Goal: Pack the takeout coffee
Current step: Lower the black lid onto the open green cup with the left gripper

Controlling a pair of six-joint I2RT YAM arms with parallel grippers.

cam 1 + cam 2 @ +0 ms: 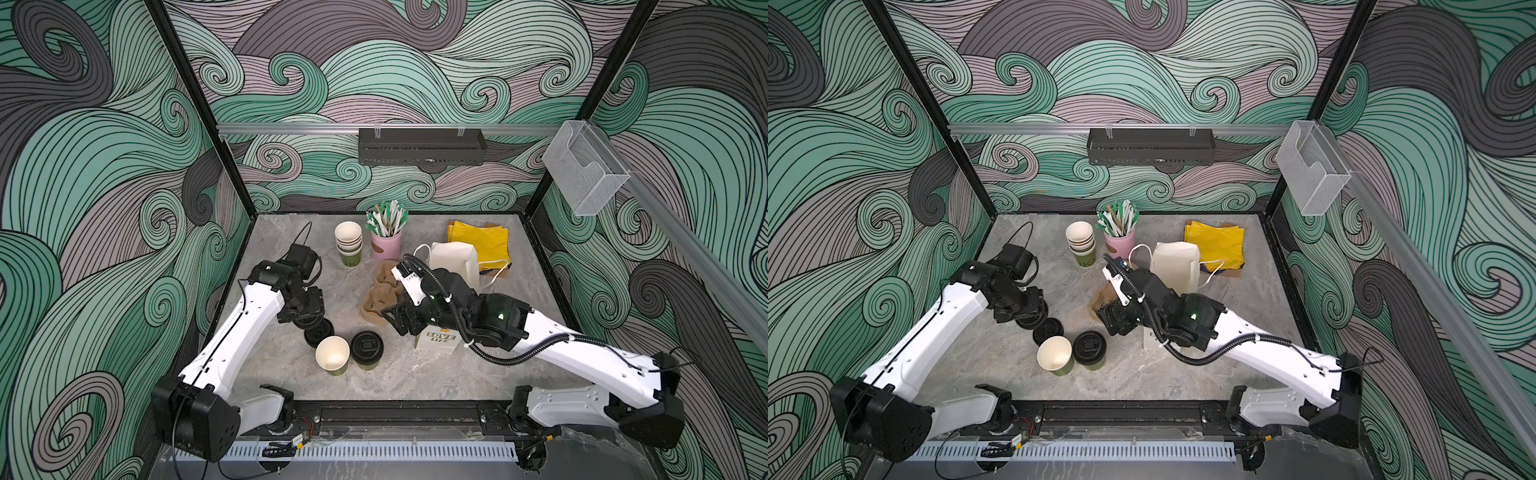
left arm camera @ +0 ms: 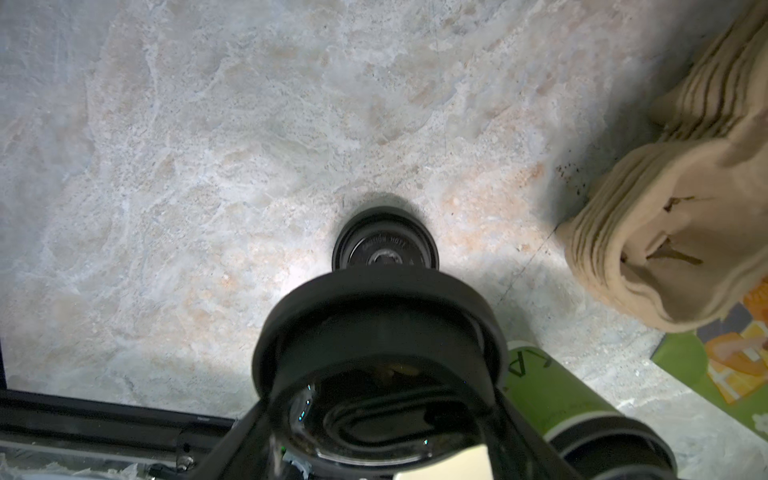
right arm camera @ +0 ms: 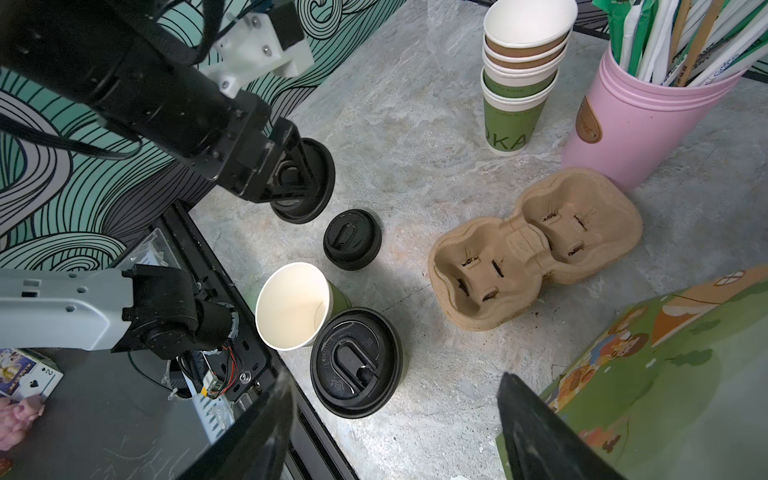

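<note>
Two olive-green takeout cups stand side by side near the table's front. One is open, cream inside (image 1: 332,355) (image 3: 293,305); the other wears a black sip lid (image 1: 367,349) (image 3: 357,361). My left gripper (image 1: 309,322) (image 3: 301,178) is shut on a black lid (image 2: 374,316), held on edge just above the table, behind and left of the open cup. A further loose black lid (image 3: 352,239) (image 2: 384,245) lies on the table under it. Right of the cups, my right gripper (image 1: 395,322) (image 3: 395,415) hangs open and empty.
Brown pulp cup carriers (image 1: 380,291) (image 3: 532,249) lie behind my right gripper. A stack of cups (image 1: 348,245) and a pink cup of straws (image 1: 386,245) stand at the back. A printed paper bag (image 1: 453,259) and yellow napkins (image 1: 484,243) occupy the right.
</note>
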